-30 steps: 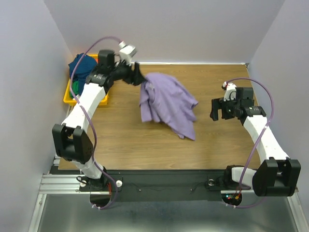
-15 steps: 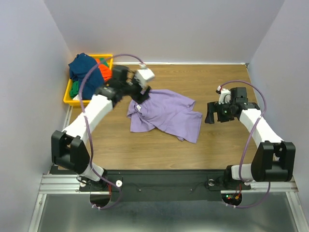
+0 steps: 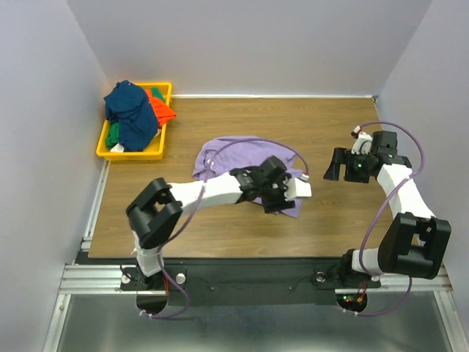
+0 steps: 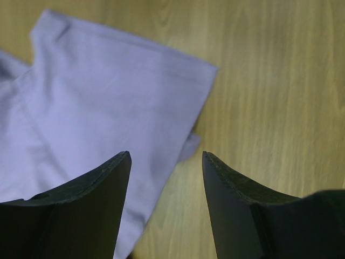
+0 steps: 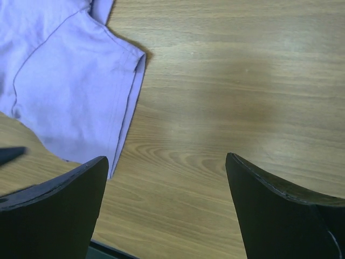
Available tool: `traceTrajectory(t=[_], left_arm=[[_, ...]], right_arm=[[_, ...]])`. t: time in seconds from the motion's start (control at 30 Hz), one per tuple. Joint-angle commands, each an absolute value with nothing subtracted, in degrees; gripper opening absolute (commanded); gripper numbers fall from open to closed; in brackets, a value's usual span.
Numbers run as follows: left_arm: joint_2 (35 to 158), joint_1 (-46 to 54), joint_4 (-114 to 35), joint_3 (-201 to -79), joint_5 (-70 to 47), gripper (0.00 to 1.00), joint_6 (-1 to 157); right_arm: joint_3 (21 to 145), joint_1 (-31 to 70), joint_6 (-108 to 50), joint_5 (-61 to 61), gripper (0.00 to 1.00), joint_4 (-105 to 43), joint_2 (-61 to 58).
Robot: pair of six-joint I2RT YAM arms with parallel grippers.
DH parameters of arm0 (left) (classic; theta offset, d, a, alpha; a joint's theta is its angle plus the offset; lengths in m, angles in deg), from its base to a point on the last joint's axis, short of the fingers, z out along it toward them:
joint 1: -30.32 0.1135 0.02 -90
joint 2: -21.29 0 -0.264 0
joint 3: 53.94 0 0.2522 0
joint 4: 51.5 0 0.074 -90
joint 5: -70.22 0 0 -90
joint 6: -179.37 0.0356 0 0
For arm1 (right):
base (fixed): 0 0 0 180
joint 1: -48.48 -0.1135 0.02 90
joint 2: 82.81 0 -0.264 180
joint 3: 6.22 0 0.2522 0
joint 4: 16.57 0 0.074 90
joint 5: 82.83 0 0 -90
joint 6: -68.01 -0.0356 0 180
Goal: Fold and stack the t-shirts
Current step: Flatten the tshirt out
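"Lavender t-shirt [image 3: 227, 155] first: where does it sit?"

"Rumpled in the middle of the surface [image 3: 330, 121], not yet folded. The other t-shirts [image 3: 132, 117] are heaped in the yellow bin [image 3: 102, 152] at the far left corner, well apart from it."

"Which way does it run?"

"Its long axis goes roughly left to right, slanting toward the near edge on the right side."

"Which claw is nearer?"

"The left claw [image 3: 275, 198], plainly. It hangs over the shirt's near right corner. Seen from its own wrist, the left claw [image 4: 166, 156] has cloth under one finger and bare wood under the other, so the shirt's edge runs between them."

"Is it gripping?"

"No. Its fingers stand apart with nothing between them."

"And the right claw?"

"The right claw [image 3: 333, 167] hovers over bare wood well to the right of the shirt, spread wide and empty. From its wrist, a sleeve hem [image 5: 129, 91] lies off to the robot's left, beyond one finger."

"So the coming move?"

"My guess is that the left claw need only drop straight down to pinch that corner. The right must travel leftward to reach the sleeve before the two can spread the shirt flat."
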State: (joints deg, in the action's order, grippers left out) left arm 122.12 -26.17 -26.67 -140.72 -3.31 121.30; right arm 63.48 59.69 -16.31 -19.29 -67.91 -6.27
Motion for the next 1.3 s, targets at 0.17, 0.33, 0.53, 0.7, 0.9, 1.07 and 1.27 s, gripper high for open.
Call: traceTrajectory(t=[0.17, 0.33, 0.53, 0.7, 0.9, 1.07, 1.27], left_arm=[[134.1, -33.5, -32.2, -151.5, -7.6, 0.6, 119.8], [138.7, -34.9, -33.1, -154.8, -7.5, 0.57, 118.1], [141.3, -35.1, -33.4, -155.2, -6.8, 0.5, 116.7], [143.7, -35.1, -33.2, -155.1, -5.5, 0.4, 114.6], [141.9, -34.1, -29.0, -155.6, -6.2, 0.07, 114.2], [133.1, -29.1, -23.3, -162.3, -1.2, 0.0, 109.9], [123.8, -15.5, -21.1, -169.0, 5.2, 0.0, 105.0]], right_arm=[[67.0, 68.8, -15.4, -26.9, 0.95, -71.2, -4.2], [67.6, 71.3, -14.3, -27.7, 0.95, -72.4, -3.8], [68.1, 72.8, -13.5, -28.2, 0.95, -73.0, -2.8], [68.2, 73.4, -13.5, -29.0, 0.95, -73.2, -2.0], [68.2, 73.4, -13.4, -30.2, 0.96, -73.2, -1.6], [68.2, 73.4, -12.6, -32.6, 0.96, -73.1, 0.1], [67.9, 73.4, -12.1, -37.1, 0.93, -72.6, 2.4]])
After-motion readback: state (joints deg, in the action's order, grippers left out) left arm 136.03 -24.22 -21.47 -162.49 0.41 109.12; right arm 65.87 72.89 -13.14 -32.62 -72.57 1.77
